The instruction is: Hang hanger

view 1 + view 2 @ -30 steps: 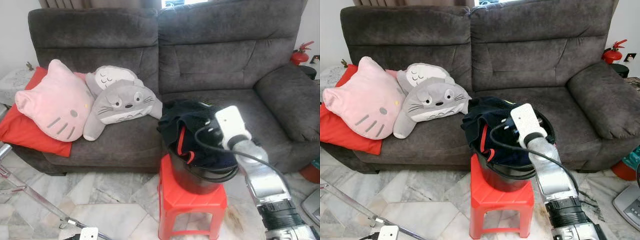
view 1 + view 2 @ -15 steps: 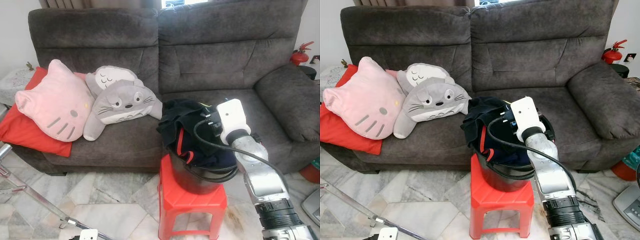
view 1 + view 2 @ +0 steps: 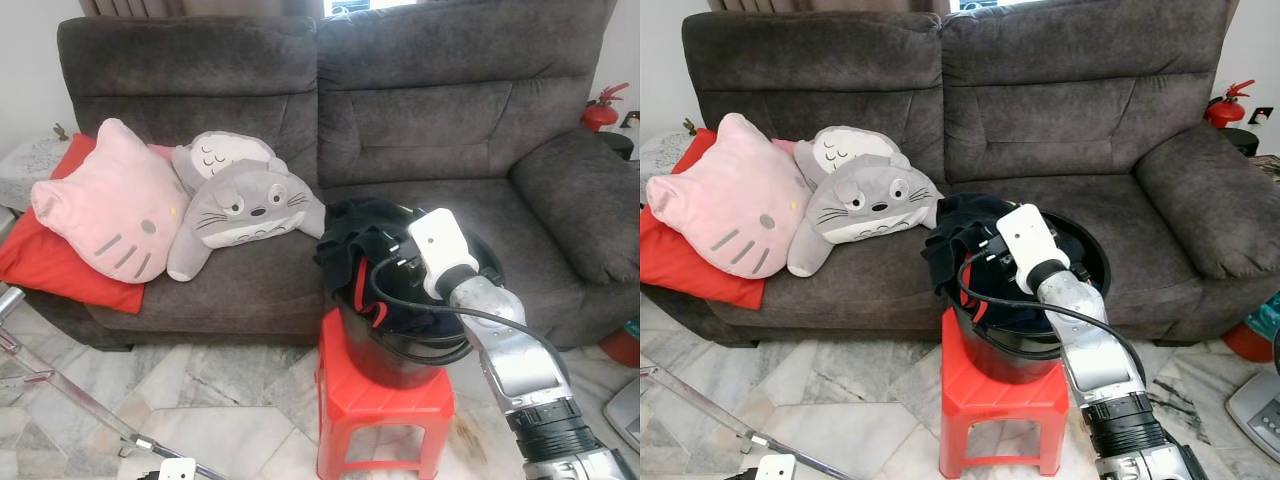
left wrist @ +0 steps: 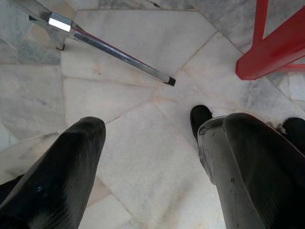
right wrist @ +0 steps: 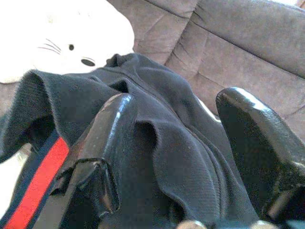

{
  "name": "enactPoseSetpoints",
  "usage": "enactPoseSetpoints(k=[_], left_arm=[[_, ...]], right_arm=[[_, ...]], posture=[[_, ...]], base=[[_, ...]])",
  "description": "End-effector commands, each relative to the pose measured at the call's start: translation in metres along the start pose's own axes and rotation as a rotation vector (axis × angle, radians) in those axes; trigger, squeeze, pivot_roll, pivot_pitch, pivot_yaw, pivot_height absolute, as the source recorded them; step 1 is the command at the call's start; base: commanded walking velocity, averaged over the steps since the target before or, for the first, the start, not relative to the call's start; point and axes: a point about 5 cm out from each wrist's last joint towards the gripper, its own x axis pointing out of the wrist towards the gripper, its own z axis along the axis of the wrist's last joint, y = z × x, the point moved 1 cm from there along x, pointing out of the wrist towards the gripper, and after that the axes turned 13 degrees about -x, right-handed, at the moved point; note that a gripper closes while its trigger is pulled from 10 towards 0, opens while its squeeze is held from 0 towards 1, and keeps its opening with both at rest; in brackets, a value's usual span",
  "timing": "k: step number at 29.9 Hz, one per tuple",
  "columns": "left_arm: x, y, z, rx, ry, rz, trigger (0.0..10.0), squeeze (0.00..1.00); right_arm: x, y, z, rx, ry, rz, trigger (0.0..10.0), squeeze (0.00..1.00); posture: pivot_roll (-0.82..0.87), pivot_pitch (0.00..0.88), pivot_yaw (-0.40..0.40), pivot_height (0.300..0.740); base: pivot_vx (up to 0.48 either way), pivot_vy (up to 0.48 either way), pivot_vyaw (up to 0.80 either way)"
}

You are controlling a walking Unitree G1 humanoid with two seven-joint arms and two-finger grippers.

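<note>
Centrally, a black bucket stood on a red plastic stool, and all positions below are given from that bucket. A dark garment with a red stripe filled the bucket and spilled over its rim on the sofa side. No hanger could be made out among the folds.

The right gripper was poised directly over the bucket, its white wrist housing above the rim. Its fingers were spread wide, one pad on either side of a raised fold of the dark cloth, with the cloth lying between and beneath them. Whether the pads touched the fabric could not be told.

Behind the bucket ran a grey sofa. On its seat, off to the robot's left of the bucket, lay a grey plush cushion, a pink cat cushion and a red cushion.

The left gripper hung low over marble floor, near the stool's leg, fingers parted and empty. A metal bar lay on the floor beyond it.
</note>
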Motion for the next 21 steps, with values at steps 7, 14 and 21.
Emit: enactPoseSetpoints(k=[7,14,21], left_arm=[[0.0,0.002,0.0,-0.007,0.007,0.009,10.0,0.0],[0.0,0.002,0.0,-0.01,0.006,0.007,10.0,0.0],[0.0,0.001,0.0,-0.015,0.008,0.004,10.0,0.0]], right_arm=[[0.001,-0.002,-0.011,-0.011,0.085,0.001,10.0,0.0],[0.001,0.0,-0.014,-0.014,0.101,0.021,10.0,0.0],[0.003,-0.004,-0.015,-0.023,0.126,0.003,10.0,0.0]], posture=[[-0.27,0.0,0.084,0.732],[-0.27,0.0,0.083,0.732],[-0.27,0.0,0.082,0.732]], base=[[0.0,0.0,0.0],[0.0,0.0,0.0],[0.0,0.0,0.0]])
